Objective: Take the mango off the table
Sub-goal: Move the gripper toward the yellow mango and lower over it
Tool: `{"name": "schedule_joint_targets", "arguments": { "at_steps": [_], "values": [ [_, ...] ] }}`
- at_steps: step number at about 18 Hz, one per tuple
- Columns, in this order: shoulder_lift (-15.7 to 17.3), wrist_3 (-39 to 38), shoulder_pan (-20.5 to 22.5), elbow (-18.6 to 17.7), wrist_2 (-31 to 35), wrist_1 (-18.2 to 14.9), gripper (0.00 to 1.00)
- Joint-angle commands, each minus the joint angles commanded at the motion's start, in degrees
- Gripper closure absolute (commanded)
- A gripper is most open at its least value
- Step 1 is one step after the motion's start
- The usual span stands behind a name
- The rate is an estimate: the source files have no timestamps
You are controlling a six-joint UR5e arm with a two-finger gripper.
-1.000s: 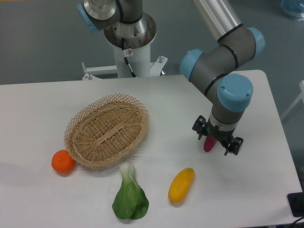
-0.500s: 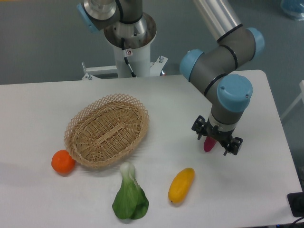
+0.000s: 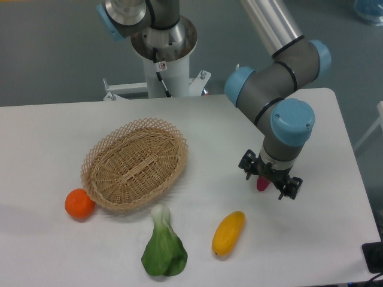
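Robotics lab, industrial arm (image 3: 281, 72) on pedestal base (image 3: 163, 48), white table (image 3: 54, 131), grey floor (image 3: 54, 54)

Gripper (image 3: 270, 179) open, pointing down

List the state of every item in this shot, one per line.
mango: lying flat on the table, untouched, clear of the gripper.
gripper: above the table, up and to the right of the mango, fingers spread, holding nothing.
dark-pink vegetable: lying on the table, partly hidden by the gripper.
wicker basket: upright, empty.
orange: resting against the basket's rim.
bok choy: lying flat, stem toward the basket.
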Motion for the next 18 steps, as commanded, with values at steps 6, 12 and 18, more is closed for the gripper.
{"name": "schedule_joint_targets", "arguments": {
  "at_steps": [6,12,18],
  "values": [
    [-0.44,-3.07,-0.78,0.17,-2.38,0.35,0.0],
    [-2.2,-9.93,-2.9,0.17,-2.64,8.26,0.0],
    [-2.46,-12.13,-4.57,0.26,-2.64,8.35,0.0]
  ]
}}
